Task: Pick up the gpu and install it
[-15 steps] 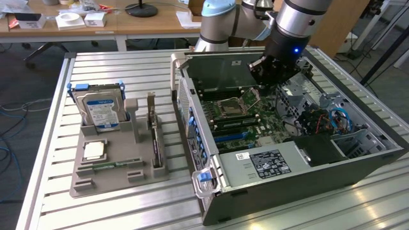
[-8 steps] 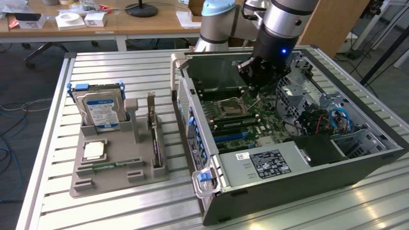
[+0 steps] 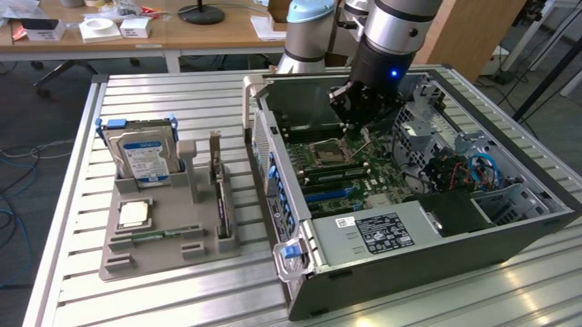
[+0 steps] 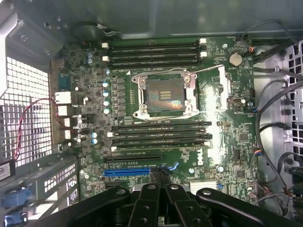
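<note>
The gpu (image 3: 219,194), a thin dark card with a metal bracket at its far end, stands on edge in the grey parts holder (image 3: 168,255) at the exterior view's left. My gripper (image 3: 361,133) is far from it, lowered inside the open computer case (image 3: 427,266) over the green motherboard (image 4: 222,142). In the wrist view my gripper (image 4: 162,176) has its black fingers (image 4: 152,198) drawn together with nothing seen between them. Their tips hover just past the end of the blue expansion slot (image 4: 127,172), below the empty CPU socket (image 4: 163,97).
The holder also carries an upright blue-labelled hard drive (image 3: 141,153), a CPU (image 3: 135,214) and a memory stick (image 3: 163,236). Case walls, the drive cage (image 3: 509,204) and loose cables (image 4: 277,118) surround the arm. The slatted metal table (image 3: 173,95) has a wooden desk behind it.
</note>
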`<act>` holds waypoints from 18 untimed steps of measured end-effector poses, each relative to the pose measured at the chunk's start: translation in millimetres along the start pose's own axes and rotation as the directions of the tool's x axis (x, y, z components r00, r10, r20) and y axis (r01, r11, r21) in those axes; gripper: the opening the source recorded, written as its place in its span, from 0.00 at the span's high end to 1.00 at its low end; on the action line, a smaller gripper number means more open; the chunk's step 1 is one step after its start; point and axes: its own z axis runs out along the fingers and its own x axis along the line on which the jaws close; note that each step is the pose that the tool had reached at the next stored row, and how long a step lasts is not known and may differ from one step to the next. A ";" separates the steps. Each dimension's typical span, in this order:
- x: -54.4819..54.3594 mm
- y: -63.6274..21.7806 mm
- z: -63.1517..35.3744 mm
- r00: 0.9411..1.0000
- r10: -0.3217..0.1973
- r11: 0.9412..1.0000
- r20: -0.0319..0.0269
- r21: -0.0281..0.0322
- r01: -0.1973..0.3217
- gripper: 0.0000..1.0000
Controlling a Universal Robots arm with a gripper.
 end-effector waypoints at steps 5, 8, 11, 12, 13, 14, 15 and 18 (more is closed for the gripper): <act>12.0 -2.6 -0.1 1.000 0.000 1.000 0.000 0.000 0.000 0.90; 25.0 -6.6 0.0 1.000 0.000 1.000 0.000 0.000 0.000 0.90; 36.9 -13.0 0.6 1.000 0.000 1.000 0.000 0.000 0.000 0.90; 39.1 -16.1 0.8 1.000 0.000 1.000 0.000 0.000 0.000 0.90; 40.0 -20.0 1.0 1.000 0.000 1.000 0.000 0.000 0.000 0.90; 40.4 -23.4 1.4 1.000 0.000 1.000 0.000 0.000 0.000 0.90; 40.3 -25.1 1.7 1.000 0.000 1.000 0.000 0.000 0.000 0.90; 40.3 -25.2 1.6 1.000 0.000 1.000 0.000 0.000 0.000 0.90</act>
